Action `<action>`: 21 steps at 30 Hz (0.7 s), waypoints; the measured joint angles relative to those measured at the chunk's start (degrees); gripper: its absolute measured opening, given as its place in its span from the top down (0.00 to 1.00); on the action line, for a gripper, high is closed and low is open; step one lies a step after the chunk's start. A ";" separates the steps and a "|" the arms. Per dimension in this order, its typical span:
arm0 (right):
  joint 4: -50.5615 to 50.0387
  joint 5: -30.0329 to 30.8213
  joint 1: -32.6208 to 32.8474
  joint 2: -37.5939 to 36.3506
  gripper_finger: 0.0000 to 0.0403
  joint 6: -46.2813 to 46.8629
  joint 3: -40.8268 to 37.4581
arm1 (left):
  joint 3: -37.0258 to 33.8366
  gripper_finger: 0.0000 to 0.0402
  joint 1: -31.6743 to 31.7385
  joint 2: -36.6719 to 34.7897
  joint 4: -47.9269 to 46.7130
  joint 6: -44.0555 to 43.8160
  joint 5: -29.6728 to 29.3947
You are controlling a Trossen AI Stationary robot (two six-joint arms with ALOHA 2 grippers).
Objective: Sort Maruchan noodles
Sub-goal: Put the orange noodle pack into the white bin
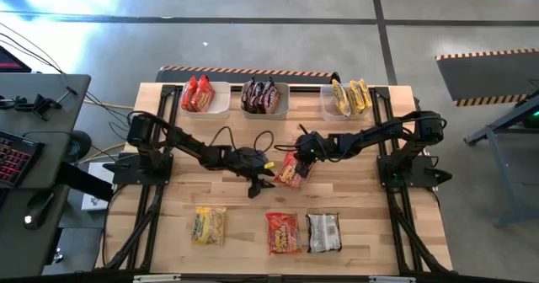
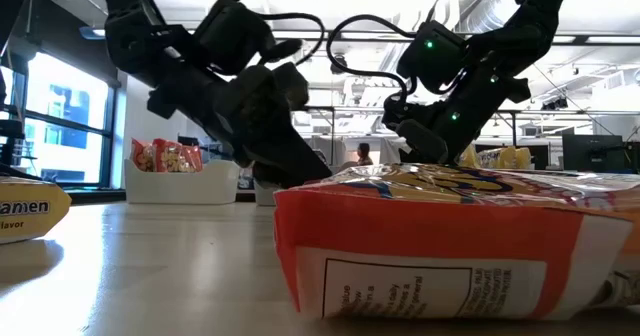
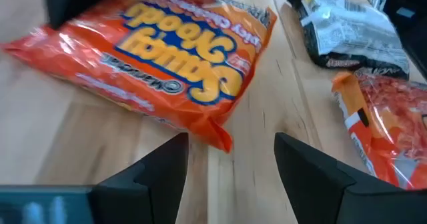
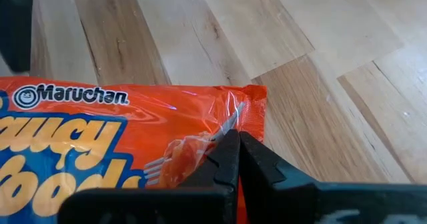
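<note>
One orange packet point(image 1: 291, 170) mid-table, pinched at its corner by the right gripper point(image 4: 235, 159), jaws closed on the wrapper edge. Left gripper point(image 3: 230, 161) just beside the packet's other end, jaws apart and holding nothing. Looks like a handover about to happen, judging by the spread left fingers point(image 3: 157, 172) so near the wrapper.

- Keep the right grip firm on the seam; thin plastic slips easily.
- Close the left gripper on the packet before lifting, without snagging the wrapper.
- Lift high enough to clear the table, then carry to the bin point(image 1: 205, 99) with the matching red packets at the far left.
- Leave the three packets along the near edge alone: yellow point(image 1: 209, 226), red point(image 1: 283, 232), silver point(image 1: 323, 232).
</note>
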 joint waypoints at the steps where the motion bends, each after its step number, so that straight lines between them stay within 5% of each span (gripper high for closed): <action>1: 0.02 0.00 0.00 0.00 1.00 0.00 0.00 | 0.68 0.47 -0.32 0.88 -0.21 0.01 -0.09; 8: 0.09 0.02 0.00 0.00 1.00 0.00 0.00 | 5.64 0.51 -1.54 6.46 -0.05 2.59 -1.69; 18: 0.44 0.15 0.00 -0.02 1.00 0.16 0.00 | 6.25 0.96 -1.44 7.41 1.07 6.55 -4.06; 21: 0.40 -0.32 0.00 -0.70 1.00 -0.25 0.00 | 6.24 0.98 -1.47 7.31 0.99 8.58 -4.21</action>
